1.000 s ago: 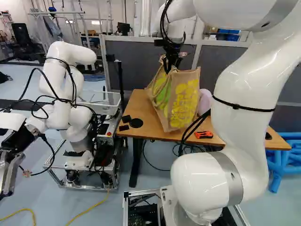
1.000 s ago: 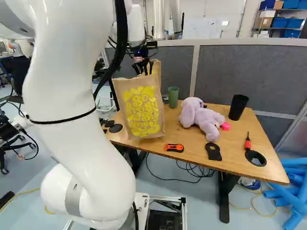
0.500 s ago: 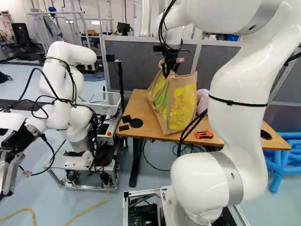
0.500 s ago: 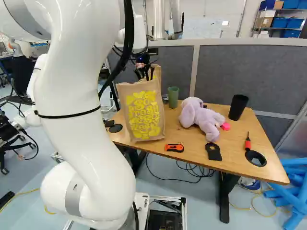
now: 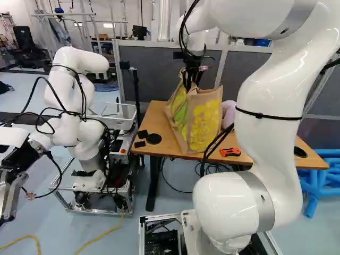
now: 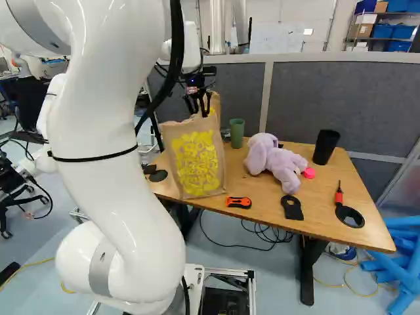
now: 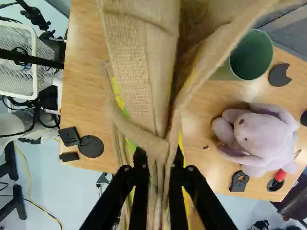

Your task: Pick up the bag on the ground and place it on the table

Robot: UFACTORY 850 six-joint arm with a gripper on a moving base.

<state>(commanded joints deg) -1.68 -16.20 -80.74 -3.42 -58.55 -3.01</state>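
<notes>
Brown bag [image 6: 193, 157]: upright on the table [image 6: 262, 191], near the front edge, yellow print on its side.
Gripper [image 6: 201, 113]: above the bag, fingers [image 7: 178, 196] clamped on its bunched top; I have fabric between them.
Green cup [image 6: 237, 133]: standing just beyond the bag.
Purple plush [image 6: 282, 172]: lying on the table, between bag and black cup [image 6: 325, 147].
Orange tool [image 6: 238, 202]: near the bag's base.

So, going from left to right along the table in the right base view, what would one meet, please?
Brown bag with yellow print → green cup → lavender plush toy → black cup.
</notes>
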